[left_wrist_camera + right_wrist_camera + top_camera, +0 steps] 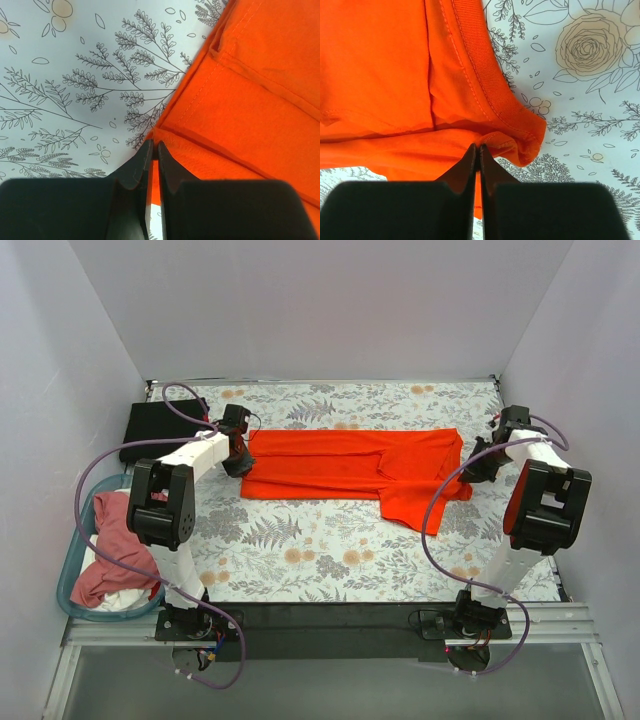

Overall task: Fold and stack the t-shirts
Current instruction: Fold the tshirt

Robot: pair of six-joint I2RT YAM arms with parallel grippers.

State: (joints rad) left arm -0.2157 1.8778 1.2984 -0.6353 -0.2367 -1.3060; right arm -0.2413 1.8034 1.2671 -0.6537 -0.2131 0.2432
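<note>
Orange-red t-shirt (pixel 350 465) lies flat across the far half of the floral worktop (pixel 300 550), folded lengthwise into a long band, with one flap sticking out toward us near its right end. We see the left gripper (pixel 238 455) at the band's left end, jaws clenched on the cloth corner, orange showing in the slit. The right gripper (pixel 480 462) sits at the right end by the ribbed collar, jaws likewise pinched on the fabric. Black t-shirt (pixel 158 430) lies folded at the far left corner. Pink tee (pixel 115 540) and white tee (pixel 125 598) are bunched in the teal basket (pixel 70 585) off the left edge.
</note>
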